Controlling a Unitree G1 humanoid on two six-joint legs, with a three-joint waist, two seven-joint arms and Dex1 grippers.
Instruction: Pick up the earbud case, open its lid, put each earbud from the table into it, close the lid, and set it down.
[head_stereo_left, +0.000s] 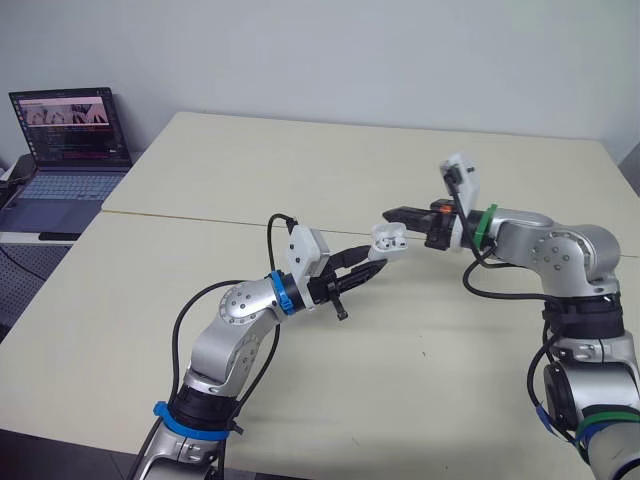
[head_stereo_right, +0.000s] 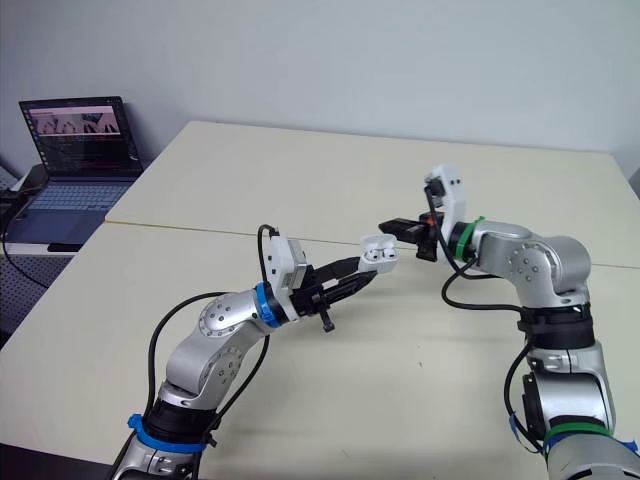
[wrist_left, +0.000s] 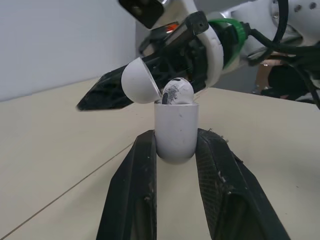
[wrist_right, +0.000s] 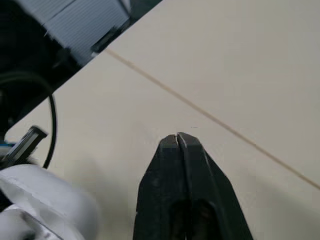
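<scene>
The small white plastic earbud case (wrist_left: 174, 132) is held upright above the pale beige desk (head_stereo_left: 300, 170), clamped by its lower body in the left pincer (head_stereo_left: 370, 264). Its rounded lid (wrist_left: 141, 80) is tipped back on the hinge. A white earbud (wrist_left: 177, 92) with a dark patch sits in the mouth. The right pincer (wrist_right: 178, 137) has its black tips pressed together and hangs just behind the lid; whether they touch is unclear. An open dark laptop (head_stereo_left: 75, 140) stands far off to the left.
</scene>
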